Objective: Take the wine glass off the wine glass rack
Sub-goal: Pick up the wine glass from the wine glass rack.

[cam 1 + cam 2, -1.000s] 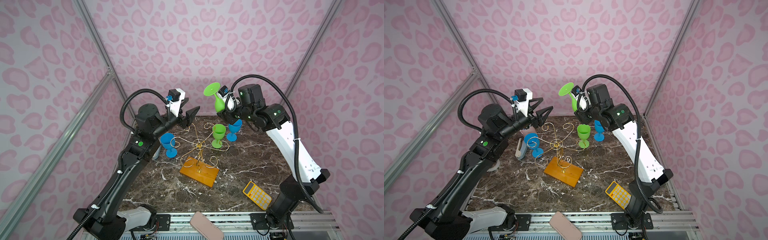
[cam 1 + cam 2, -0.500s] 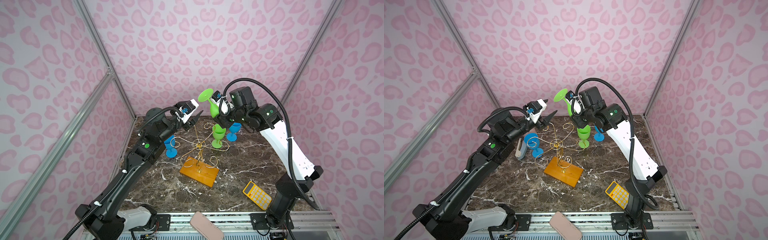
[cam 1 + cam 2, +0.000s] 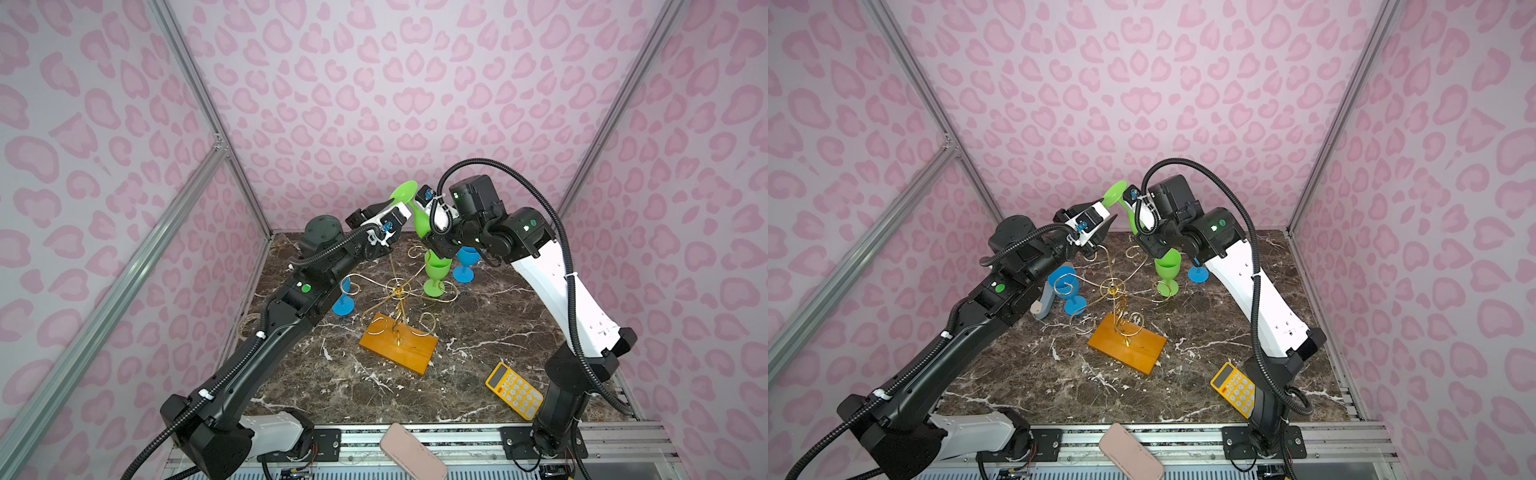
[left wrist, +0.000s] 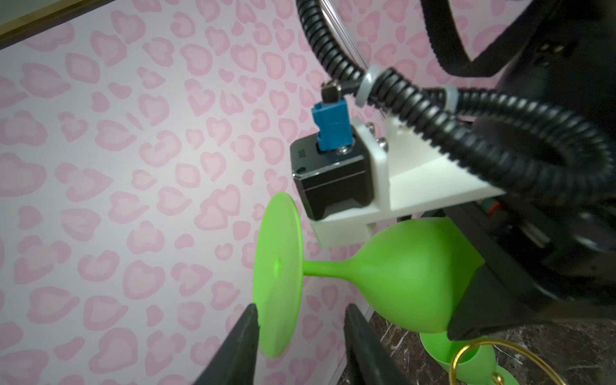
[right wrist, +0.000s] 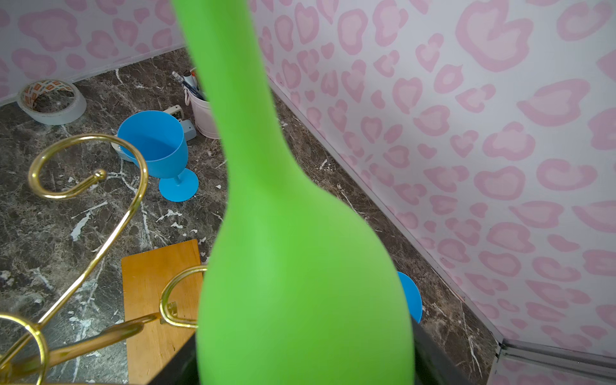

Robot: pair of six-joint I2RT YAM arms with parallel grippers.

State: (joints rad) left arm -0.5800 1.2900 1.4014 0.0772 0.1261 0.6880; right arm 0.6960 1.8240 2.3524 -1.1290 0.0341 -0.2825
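While the right gripper [image 3: 435,244] clamps the bowl of the green wine glass [image 3: 419,218], the glass hangs in the air above the rack [image 3: 395,349], clear of its gold arms. Its long axis slants from the bowl up to the round foot [image 4: 278,266], which points at the left gripper [image 4: 300,307]. That gripper's jaws stand apart, straddling the foot's edge without clamping it, so a handover likely turns on closing across that thin disc.

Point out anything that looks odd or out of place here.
The green wine glass hangs in mid-air, tilted foot-up, bowl clamped by the right gripper, with the left gripper's fingers either side of its foot. Nothing looks spilled or broken.
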